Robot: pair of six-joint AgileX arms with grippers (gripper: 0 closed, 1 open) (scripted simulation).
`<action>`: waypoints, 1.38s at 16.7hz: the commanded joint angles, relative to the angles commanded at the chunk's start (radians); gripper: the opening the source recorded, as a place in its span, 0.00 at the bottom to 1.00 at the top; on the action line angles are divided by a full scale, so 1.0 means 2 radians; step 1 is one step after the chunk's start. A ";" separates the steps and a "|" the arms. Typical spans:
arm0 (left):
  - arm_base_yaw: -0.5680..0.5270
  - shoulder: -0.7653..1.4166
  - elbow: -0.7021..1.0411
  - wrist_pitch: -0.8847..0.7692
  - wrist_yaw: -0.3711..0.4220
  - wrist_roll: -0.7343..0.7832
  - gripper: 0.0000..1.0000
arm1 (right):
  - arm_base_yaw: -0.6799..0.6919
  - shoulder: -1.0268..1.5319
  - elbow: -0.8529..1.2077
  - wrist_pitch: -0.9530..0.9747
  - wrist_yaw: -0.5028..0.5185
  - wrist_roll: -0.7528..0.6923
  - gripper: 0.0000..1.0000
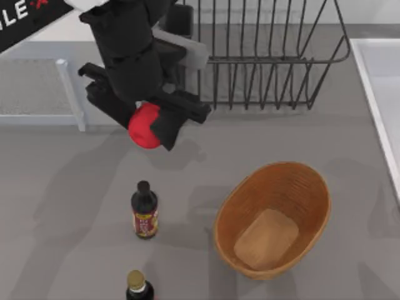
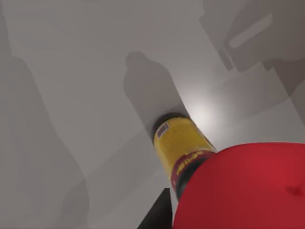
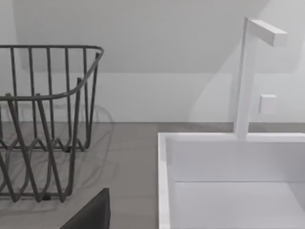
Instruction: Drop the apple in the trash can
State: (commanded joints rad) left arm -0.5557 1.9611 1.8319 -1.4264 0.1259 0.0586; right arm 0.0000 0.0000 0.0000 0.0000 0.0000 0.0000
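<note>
My left gripper (image 1: 149,124) hangs above the table's back left, shut on the bright-red apple (image 1: 142,129), whose front half bulges out between the black fingers. In the left wrist view the apple (image 2: 248,186) looms large, with a yellow-labelled bottle (image 2: 183,152) on the table below it. The trash can (image 1: 306,187), an orange-brown woven basket with a tan bottom, stands on the table to the front right of the apple, with nothing in it. A dark edge of my right gripper's finger (image 3: 90,214) shows in the right wrist view.
A black wire dish rack (image 1: 269,56) stands at the back, just right of the left arm. A dark red-labelled sauce bottle (image 1: 144,212) and a gold-capped bottle (image 1: 137,284) stand in front of the apple. A white sink (image 1: 381,94) runs along the right edge.
</note>
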 joint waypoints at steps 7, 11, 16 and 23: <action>-0.155 0.061 0.102 -0.002 -0.029 -0.365 0.00 | 0.000 0.000 0.000 0.000 0.000 0.000 1.00; -0.199 0.087 0.133 -0.009 -0.038 -0.473 0.00 | 0.000 0.000 0.000 0.000 0.000 0.000 1.00; -0.209 0.095 0.141 -0.012 -0.037 -0.498 0.00 | 0.000 0.000 0.000 0.000 0.000 0.000 1.00; -0.206 0.091 0.095 0.031 -0.036 -0.496 0.00 | 0.000 0.000 0.000 0.000 0.000 0.000 1.00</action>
State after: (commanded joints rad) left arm -0.9683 2.1432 2.0219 -1.3642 0.0531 -0.9333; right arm 0.0000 0.0000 0.0000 0.0000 0.0000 0.0000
